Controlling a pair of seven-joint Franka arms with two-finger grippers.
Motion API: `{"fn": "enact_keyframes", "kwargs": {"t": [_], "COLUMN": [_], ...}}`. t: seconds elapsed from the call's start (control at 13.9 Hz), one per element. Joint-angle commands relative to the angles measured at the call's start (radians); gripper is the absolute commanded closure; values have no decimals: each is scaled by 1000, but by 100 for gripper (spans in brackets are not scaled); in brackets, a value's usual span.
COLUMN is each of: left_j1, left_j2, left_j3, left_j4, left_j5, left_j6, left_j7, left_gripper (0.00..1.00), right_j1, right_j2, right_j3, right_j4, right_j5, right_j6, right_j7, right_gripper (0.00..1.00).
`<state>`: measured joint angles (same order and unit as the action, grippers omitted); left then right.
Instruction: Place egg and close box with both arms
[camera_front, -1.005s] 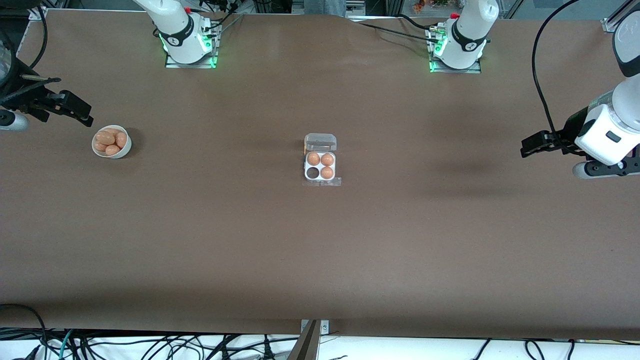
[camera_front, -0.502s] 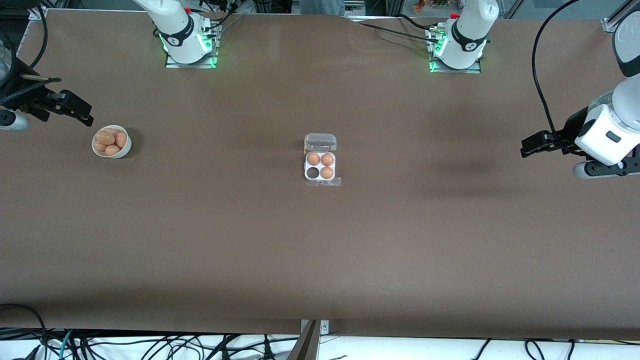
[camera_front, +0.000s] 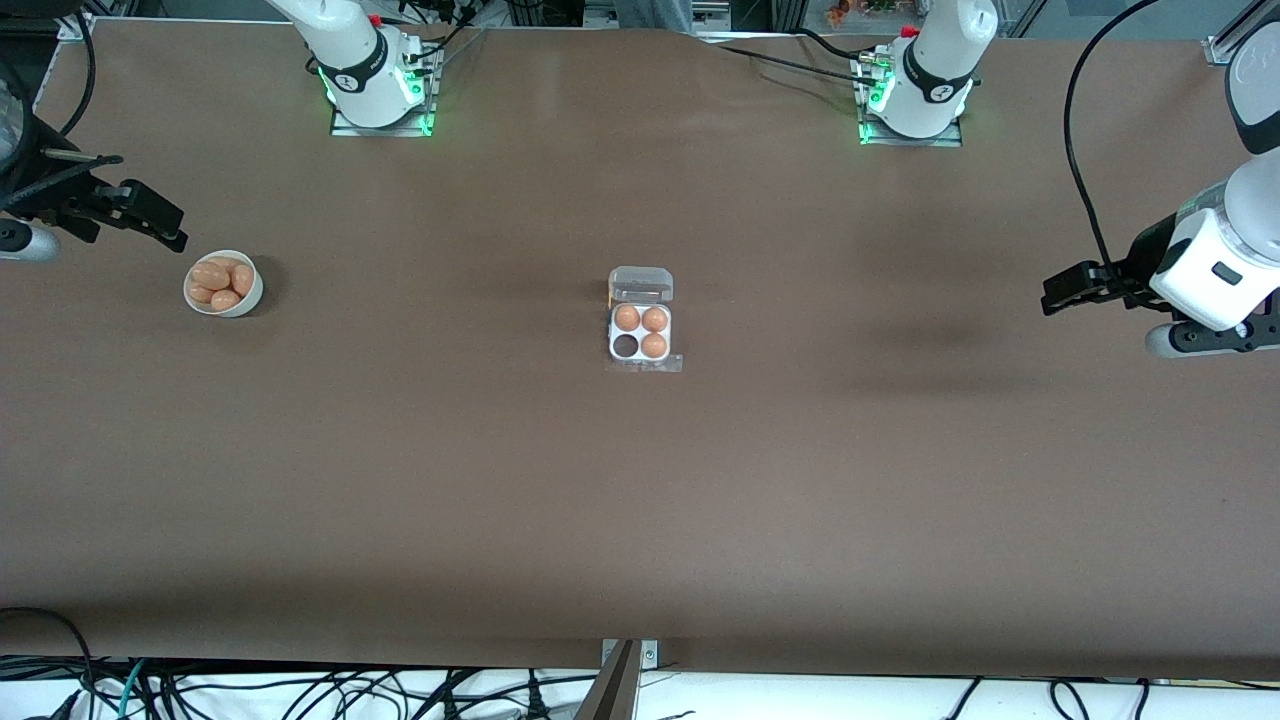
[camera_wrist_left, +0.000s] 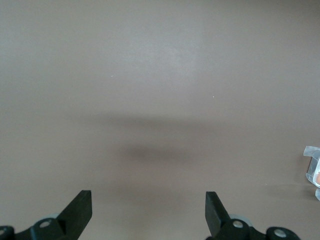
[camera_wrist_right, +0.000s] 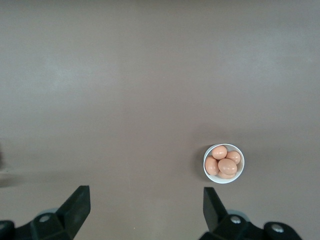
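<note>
The box (camera_front: 640, 330) sits mid-table, lid open, one cell empty. Eggs (camera_front: 220, 280) fill a bowl (camera_front: 250, 292) toward the right arm's end. Right gripper (camera_front: 150, 215) and left gripper (camera_front: 1070, 290) hang wide and empty over the table's ends.

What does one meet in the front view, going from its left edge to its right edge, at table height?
right gripper → bowl of eggs → egg box with its lid open and one cell empty → left gripper
</note>
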<state>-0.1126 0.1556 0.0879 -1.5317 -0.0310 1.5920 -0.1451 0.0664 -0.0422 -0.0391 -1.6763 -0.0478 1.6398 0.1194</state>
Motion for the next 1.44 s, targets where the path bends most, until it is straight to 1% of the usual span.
{"fn": "enact_keyframes", "kwargs": {"t": [0.0,1.22,1.36], "left_j1": [8,8,8], "left_j2": [1,1,1], "left_j3": [-8,-8,-8], "left_j4": [7,7,7], "left_j5": [16,16,16], "left_j6": [-12,-12,-12], "left_j7": [7,7,7], "left_gripper": [0,0,0], "right_j1": [-3,-2,-2], "right_j2": [-4,-2,40], "right_j3": [4,5,4], "right_j4": [10,9,12], "right_j5": [14,14,11], "right_j6": [-15,-17,-21], "right_j7": [8,0,-49], "right_gripper": [0,0,0]}}
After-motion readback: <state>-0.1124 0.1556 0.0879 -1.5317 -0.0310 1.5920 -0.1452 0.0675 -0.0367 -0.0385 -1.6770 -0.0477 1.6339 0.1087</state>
